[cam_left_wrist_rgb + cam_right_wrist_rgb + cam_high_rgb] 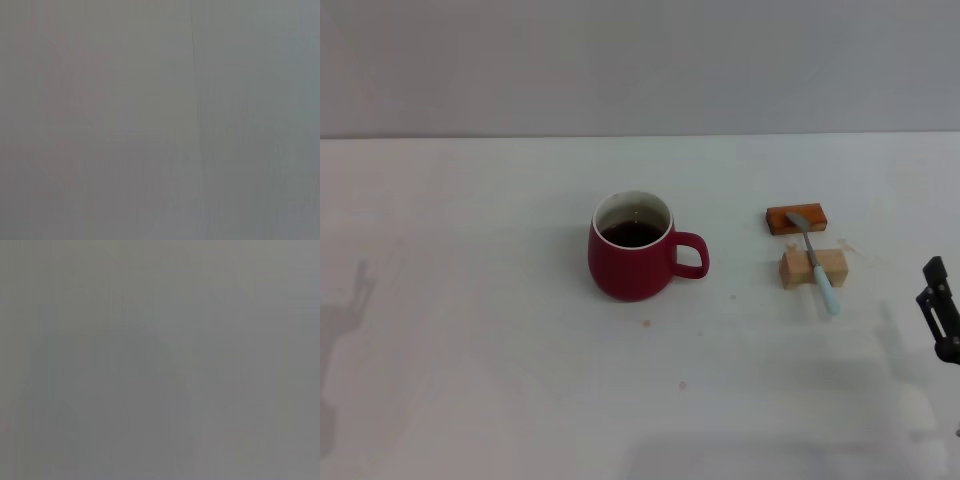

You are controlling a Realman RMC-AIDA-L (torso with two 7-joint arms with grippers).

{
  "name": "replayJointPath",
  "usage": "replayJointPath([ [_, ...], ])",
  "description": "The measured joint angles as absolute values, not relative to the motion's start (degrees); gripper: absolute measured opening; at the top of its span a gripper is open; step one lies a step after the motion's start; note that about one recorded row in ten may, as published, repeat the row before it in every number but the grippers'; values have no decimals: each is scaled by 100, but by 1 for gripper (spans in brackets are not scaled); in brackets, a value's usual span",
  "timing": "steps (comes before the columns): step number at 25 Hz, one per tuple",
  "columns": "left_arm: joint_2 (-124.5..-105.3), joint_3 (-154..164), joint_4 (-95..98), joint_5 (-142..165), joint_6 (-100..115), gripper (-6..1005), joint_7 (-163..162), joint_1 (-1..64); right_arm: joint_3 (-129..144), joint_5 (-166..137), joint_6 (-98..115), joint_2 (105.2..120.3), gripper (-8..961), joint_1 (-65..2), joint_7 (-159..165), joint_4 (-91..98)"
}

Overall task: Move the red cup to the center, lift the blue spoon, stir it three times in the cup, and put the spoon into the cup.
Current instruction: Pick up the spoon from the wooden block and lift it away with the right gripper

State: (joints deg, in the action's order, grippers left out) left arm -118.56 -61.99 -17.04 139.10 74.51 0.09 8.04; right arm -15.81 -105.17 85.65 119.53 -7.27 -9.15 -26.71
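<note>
On my white desk (470, 330), going left to right, the rounded dark red ceramic cup (630, 262) stands upright near the middle, white inside, holding dark liquid, its loop handle pointing right. Well apart to its right lie an orange-brown block (796, 217) and, nearer me, a tan wooden block (813, 268); the slim blue spoon (814, 261) rests across both, grey bowl on the orange one. My right claw (940, 310) hangs at the far right edge, touching nothing; how far it gapes I cannot tell.
</note>
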Motion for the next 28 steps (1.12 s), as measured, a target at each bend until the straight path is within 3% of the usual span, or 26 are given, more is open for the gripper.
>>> replayJointPath([
  [28, -11863, -6164, -1711, 13958, 7465, 858, 8, 861, -1486, -10542, 6998, 11953, 616, -1277, -686, -2670],
])
